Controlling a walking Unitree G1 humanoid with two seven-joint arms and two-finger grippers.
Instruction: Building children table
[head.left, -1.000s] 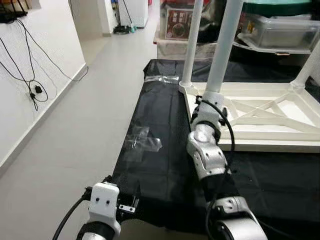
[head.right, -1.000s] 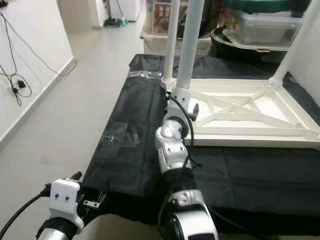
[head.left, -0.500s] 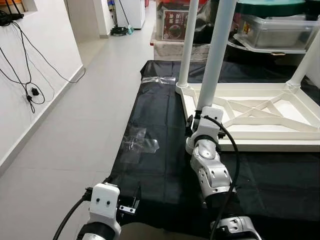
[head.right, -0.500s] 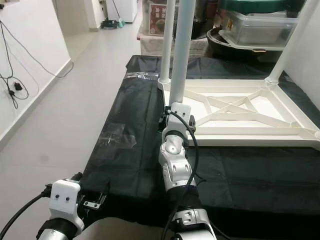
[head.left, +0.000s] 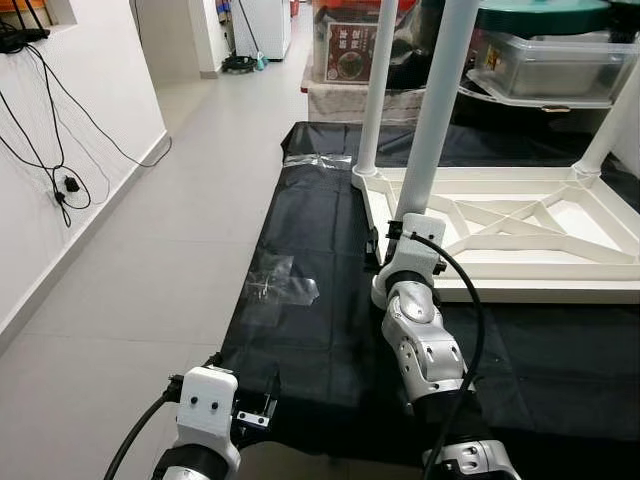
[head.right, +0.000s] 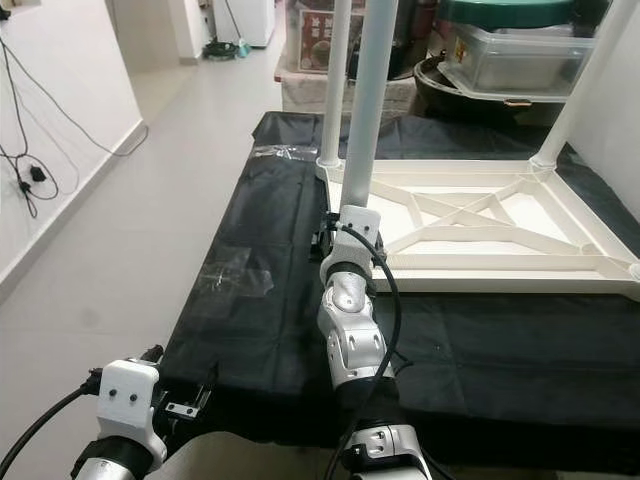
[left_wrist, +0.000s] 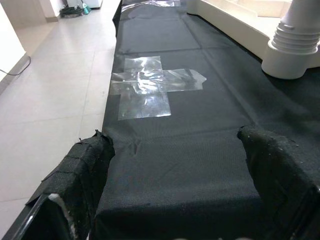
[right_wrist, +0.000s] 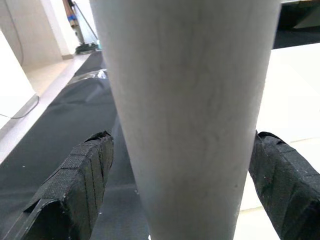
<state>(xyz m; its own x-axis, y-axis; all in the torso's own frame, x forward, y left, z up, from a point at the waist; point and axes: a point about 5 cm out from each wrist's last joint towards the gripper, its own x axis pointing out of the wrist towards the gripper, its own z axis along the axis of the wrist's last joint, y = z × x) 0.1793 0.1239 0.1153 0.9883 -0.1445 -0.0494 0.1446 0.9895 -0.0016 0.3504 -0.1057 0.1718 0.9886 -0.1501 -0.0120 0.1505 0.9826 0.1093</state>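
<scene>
table frame (head.left: 520, 235) carries three upright legs; right pincer (right_wrist: 180, 165) straddles one.

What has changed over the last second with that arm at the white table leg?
The right gripper drew back toward the robot along the black mat, sliding lower along the white leg it straddles. The upturned table frame, clear tape patch and left gripper stayed put.
</scene>
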